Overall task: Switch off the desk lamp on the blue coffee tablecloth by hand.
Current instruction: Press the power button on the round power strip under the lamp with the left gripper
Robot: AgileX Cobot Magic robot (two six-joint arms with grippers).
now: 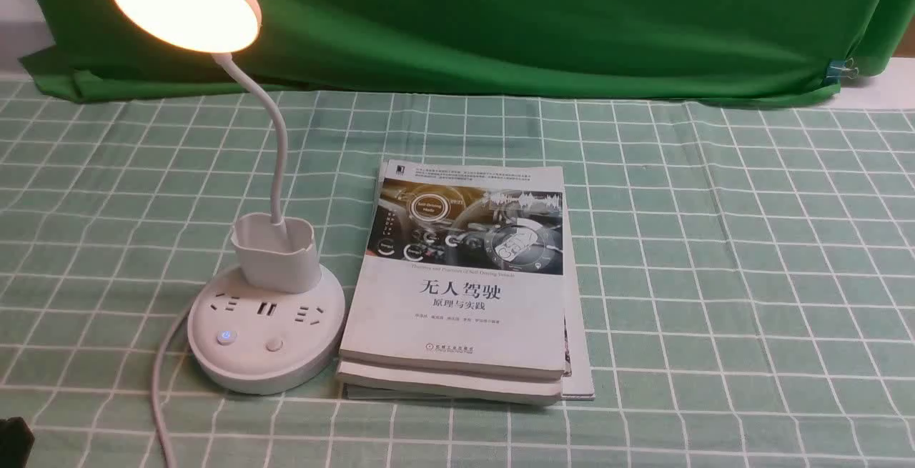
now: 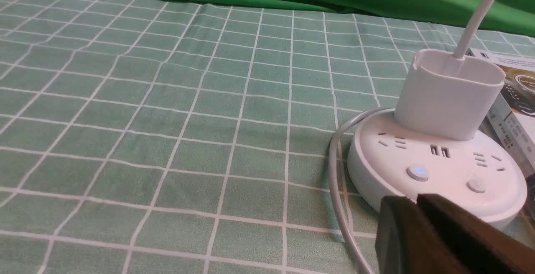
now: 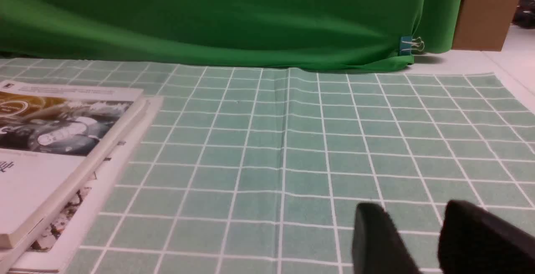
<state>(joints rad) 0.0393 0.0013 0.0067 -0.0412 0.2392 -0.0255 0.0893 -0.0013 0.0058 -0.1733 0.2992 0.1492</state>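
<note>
The lamp [image 1: 266,332] is seen lit on the gridded cloth [image 1: 715,254], toward the left of the front view. Its round head [image 1: 186,2] is held up by a bent neck [image 1: 280,146], which is rooted in the white cup [image 1: 277,254] at the back of the base. The base is pierced by sockets and two USB slots, and two buttons [image 1: 250,340] are set near its front edge; the left one is lit blue. A grey cord [image 1: 157,389] is laid around the base's left side and run toward the near edge of the front view.

Just beside the lamp, on its right, books [image 1: 457,282] are stacked, with a white Chinese-titled cover on top. Behind the cloth a dark green backdrop [image 1: 500,18] is hung, pinched by a clip [image 1: 838,70] at its right end.

Only a dark piece of the left arm [image 1: 14,443] is caught in the front view's near left corner. In the left wrist view, the left fingers [image 2: 411,232] are blurred and seen closed together, with nothing visibly grasped. In the right wrist view, the right fingers [image 3: 378,236] are held apart above the cloth, with nothing between them.
</note>
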